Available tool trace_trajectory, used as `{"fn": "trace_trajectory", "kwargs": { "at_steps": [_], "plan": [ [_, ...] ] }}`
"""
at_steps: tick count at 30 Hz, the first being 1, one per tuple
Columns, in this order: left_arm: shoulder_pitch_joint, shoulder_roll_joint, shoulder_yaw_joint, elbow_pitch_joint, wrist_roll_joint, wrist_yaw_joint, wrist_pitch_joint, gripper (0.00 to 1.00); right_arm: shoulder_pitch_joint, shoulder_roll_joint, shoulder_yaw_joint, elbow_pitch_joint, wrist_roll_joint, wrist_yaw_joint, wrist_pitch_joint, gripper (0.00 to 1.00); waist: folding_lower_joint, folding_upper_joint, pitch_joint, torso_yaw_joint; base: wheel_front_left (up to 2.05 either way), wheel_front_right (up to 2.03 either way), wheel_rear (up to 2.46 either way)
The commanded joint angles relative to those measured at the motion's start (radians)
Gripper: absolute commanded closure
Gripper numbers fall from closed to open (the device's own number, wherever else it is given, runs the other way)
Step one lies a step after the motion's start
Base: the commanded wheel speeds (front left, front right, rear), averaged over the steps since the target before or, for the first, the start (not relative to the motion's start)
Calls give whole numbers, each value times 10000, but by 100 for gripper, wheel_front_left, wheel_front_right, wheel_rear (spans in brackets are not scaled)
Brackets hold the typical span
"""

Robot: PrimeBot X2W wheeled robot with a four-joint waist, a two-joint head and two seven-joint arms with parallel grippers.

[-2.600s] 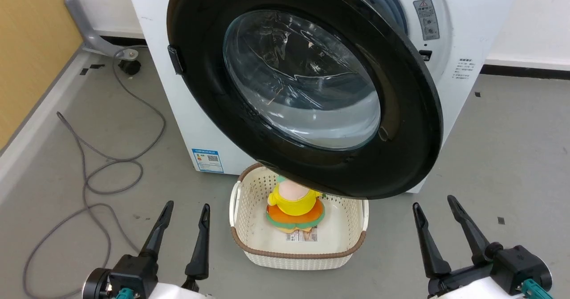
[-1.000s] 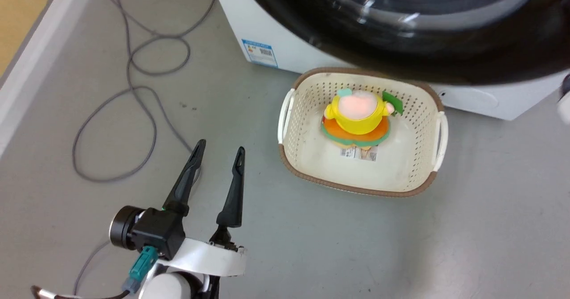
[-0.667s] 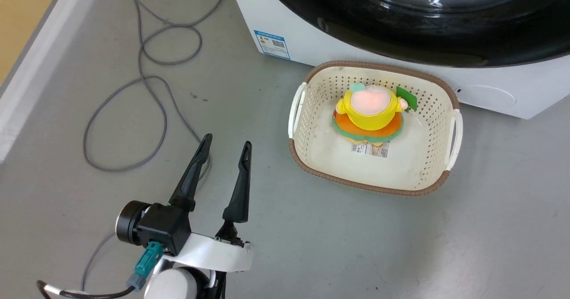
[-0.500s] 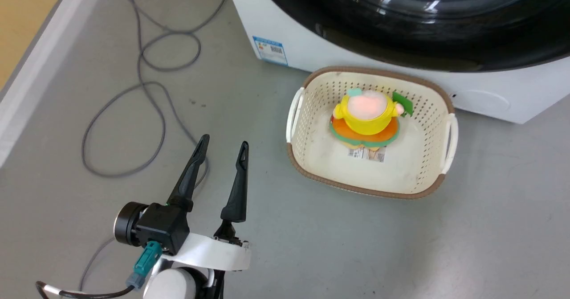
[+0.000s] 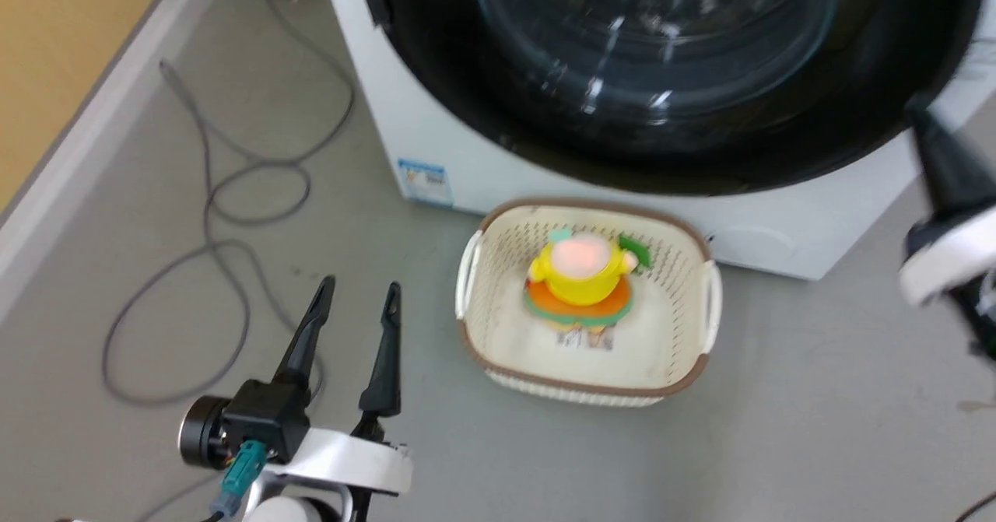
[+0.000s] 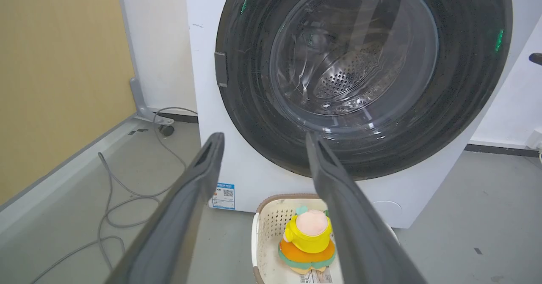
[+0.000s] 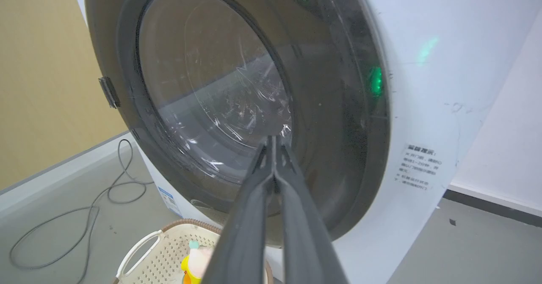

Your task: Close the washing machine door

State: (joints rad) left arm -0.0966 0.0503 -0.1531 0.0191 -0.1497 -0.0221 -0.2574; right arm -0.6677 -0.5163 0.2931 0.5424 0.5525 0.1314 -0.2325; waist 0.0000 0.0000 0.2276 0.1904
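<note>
The left hand (image 5: 359,285) hangs low over the floor, fingers spread wide, holding nothing. The washing machine door (image 6: 353,51), only partly open moments earlier, now lies flat against the washing machine (image 6: 203,106). Closure appears complete, but latch engagement is unverified. The basket (image 5: 498,289) below contains one plush toy (image 5: 580,273). The right hand (image 7: 274,142), fingers pressed together and empty, points at the door.
</note>
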Motion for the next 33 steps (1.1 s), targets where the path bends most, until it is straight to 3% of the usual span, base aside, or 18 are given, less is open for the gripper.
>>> {"fn": "trace_trajectory", "kwargs": {
  "at_steps": [1,10,16,22,23,24,25,33],
  "plan": [
    [155,0,75,65,91,-33,-43,0,507,173,-43,-259,-32,-7,-104,100,0,0,-557,-424,0,0,0],
    [768,50,589,277,165,-119,-43,0,3545,1454,-1587,-2628,-779,-7,-262,100,0,0,-1383,-1121,0,0,0],
    [1046,67,654,478,235,-149,-43,0,5203,2680,-2948,-3770,-1933,-7,-167,100,0,0,-1642,-1272,0,0,0],
    [1302,52,594,603,229,-140,-44,0,6717,3771,-3685,-4853,-2969,-7,22,100,0,0,-1857,-1288,0,0,0],
    [1342,50,585,618,230,-145,-44,0,6910,3880,-3760,-4967,-3120,-7,44,60,0,0,-1890,-1287,0,0,0],
    [1386,49,572,639,235,-154,-44,0,7074,3950,-3836,-5072,-3340,-7,38,11,0,0,-1932,-1287,0,0,0],
    [1429,48,548,663,258,-163,-44,0,7224,4015,-3885,-5142,-3525,-7,34,0,0,0,-1970,-1282,0,0,0],
    [1588,36,412,733,337,-128,-44,0,7827,4338,-3955,-5351,-4106,-7,9,0,0,0,-2114,-1208,0,0,0]
  ]
}}
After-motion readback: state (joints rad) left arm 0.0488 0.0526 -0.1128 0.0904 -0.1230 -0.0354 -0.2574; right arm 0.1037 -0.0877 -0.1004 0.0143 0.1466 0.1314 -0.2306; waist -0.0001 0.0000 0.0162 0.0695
